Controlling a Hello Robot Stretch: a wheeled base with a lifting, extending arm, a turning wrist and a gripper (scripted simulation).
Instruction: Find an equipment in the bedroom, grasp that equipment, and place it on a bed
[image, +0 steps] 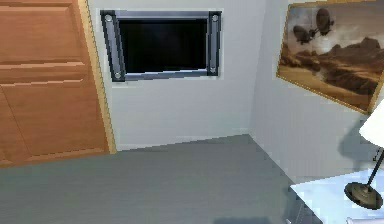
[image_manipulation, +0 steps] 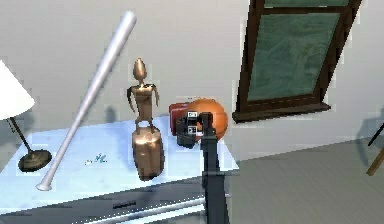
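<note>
Forward view: a dark-framed television (image: 165, 45) is mounted on the white wall beside a wooden panelled door (image: 50, 80), and a framed desert painting (image: 335, 50) is hung on the adjoining wall. Arm side view: a bronze figure statue (image_manipulation: 146, 125) is stood upright on a pale table (image_manipulation: 105, 175), a white-shaded lamp (image_manipulation: 10, 98) at the table's left end, a dark-framed window (image_manipulation: 295, 55) set in the wall behind.

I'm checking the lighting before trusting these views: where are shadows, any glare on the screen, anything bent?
Forward view: the wall screen is dark with no glare, and a grey shadow lies on the wall beside the lamp. Arm side view: the window has a frame that leans, but only in the picture.
</note>
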